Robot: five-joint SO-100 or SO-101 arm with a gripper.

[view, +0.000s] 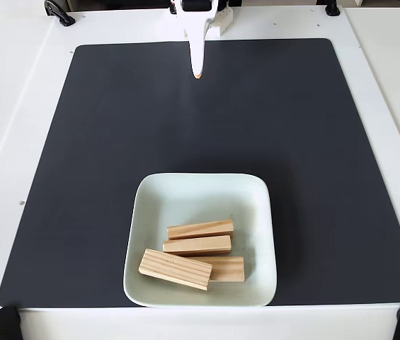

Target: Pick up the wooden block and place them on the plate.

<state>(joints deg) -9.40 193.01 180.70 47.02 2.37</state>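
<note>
Four pale wooden blocks (198,251) lie on the mint-white square ceramic plate (201,192). The white gripper (197,71) hangs well apart, holding nothing; its opening cannot be told.

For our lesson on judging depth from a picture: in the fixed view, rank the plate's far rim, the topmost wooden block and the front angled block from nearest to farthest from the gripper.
1. The plate far rim, below the gripper at the top of the mat.
2. The topmost wooden block, mid-plate.
3. The front angled block, at the plate's lower left, overlapping another block.
</note>
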